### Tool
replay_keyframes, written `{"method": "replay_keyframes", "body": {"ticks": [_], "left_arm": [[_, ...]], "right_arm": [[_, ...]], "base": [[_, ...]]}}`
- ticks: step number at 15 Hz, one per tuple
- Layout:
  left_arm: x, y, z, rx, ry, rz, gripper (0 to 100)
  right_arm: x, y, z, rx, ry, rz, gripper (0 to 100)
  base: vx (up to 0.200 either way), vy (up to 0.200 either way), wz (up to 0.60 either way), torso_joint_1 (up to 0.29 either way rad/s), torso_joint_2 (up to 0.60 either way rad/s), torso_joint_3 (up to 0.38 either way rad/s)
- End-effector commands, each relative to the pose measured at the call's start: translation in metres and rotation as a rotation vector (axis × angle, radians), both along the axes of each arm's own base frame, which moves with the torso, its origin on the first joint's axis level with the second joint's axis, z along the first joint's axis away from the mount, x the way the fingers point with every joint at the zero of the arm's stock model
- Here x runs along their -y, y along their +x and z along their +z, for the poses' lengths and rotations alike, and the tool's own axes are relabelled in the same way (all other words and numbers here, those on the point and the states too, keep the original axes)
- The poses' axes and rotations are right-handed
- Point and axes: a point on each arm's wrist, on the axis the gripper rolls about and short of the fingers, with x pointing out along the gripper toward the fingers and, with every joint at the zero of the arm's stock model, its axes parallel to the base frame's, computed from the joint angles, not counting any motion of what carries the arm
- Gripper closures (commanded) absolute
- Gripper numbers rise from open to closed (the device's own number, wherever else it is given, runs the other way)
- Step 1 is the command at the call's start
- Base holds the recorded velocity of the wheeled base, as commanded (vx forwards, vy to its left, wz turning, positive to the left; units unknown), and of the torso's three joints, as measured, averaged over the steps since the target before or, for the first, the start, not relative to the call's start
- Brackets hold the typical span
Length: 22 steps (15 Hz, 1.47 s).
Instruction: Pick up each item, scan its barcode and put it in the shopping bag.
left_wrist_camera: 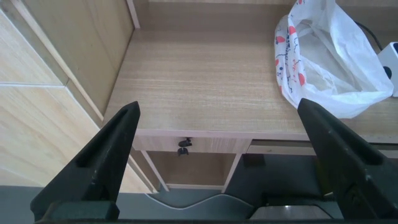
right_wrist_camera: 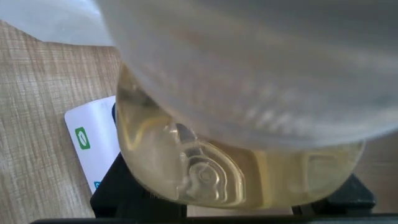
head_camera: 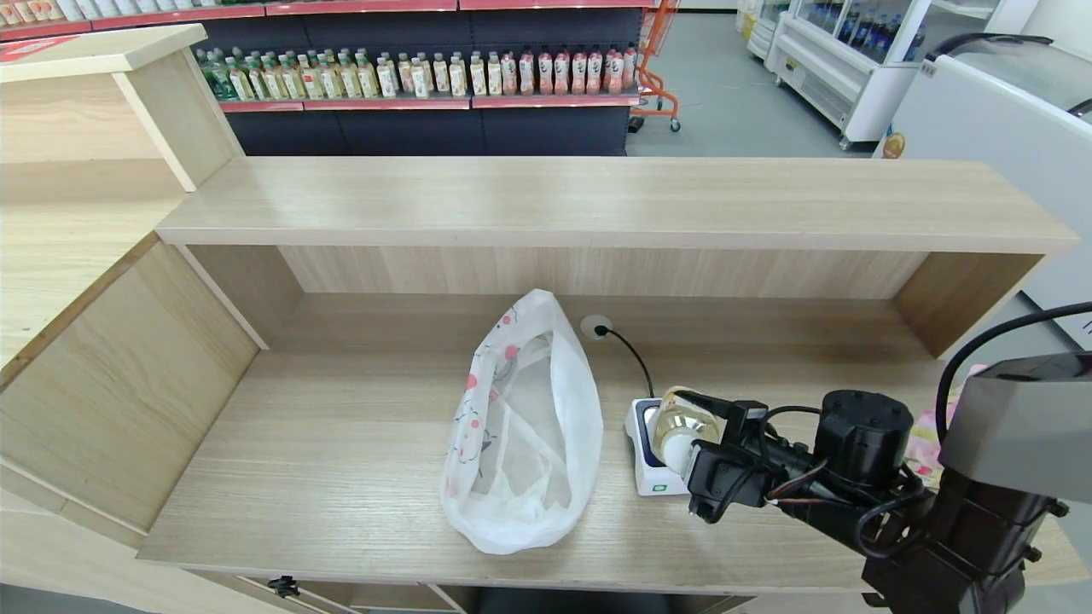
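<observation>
Bottle meets scanner: our right gripper clamps a clear plastic bottle of pale yellow liquid just above the white box-shaped barcode scanner.
We judge it sits low for the code to read; the white, red-printed plastic shopping bag lies open beside the scanner, ready, while our left gripper hangs spread and empty.

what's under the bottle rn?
The white scanner, sitting on the counter. Its front and left edge show. The bottle covers most of its top face, so whether the two touch cannot be told.
</observation>
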Motion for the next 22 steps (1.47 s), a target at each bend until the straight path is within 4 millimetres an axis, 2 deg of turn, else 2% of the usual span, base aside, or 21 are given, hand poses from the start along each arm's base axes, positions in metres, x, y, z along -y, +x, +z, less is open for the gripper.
{"method": "replay_keyframes", "body": {"ticks": [1,9,14,16,18,19,20,22], "left_arm": [[0.0,0.0,0.0,0.001,-0.001,0.0,0],[0.0,0.0,0.0,0.001,-0.001,0.0,0],[0.0,0.0,0.0,0.001,-0.001,0.0,0],[0.0,0.0,0.0,0.001,-0.001,0.0,0],[0.0,0.0,0.0,0.001,-0.001,0.0,0],[0.0,0.0,0.0,0.001,-0.001,0.0,0],[0.0,0.0,0.0,0.001,-0.002,0.0,0],[0.0,0.0,0.0,0.001,-0.002,0.0,0]], "right_arm": [[-0.002,0.004,-0.003,-0.003,-0.002,0.001,100],[-0.004,0.004,-0.009,-0.019,-0.011,0.007,100],[-0.007,0.003,-0.005,-0.008,-0.004,0.015,100],[-0.009,0.002,0.008,0.031,0.022,0.02,100],[-0.02,-0.007,0.044,0.095,0.143,0.007,100],[-0.026,-0.013,0.072,0.129,0.259,-0.07,100],[-0.03,-0.021,0.09,0.102,0.359,-0.129,100],[-0.028,-0.039,0.112,-0.001,0.513,-0.208,100]], "base": [[0.0,0.0,0.0,0.0,0.0,0.0],[0.0,0.0,0.0,0.0,0.0,0.0],[0.0,0.0,0.0,0.0,0.0,0.0],[0.0,0.0,0.0,0.0,0.0,0.0],[0.0,0.0,0.0,0.0,0.0,0.0],[0.0,0.0,0.0,0.0,0.0,0.0],[0.0,0.0,0.0,0.0,0.0,0.0],[0.0,0.0,0.0,0.0,0.0,0.0]]}}
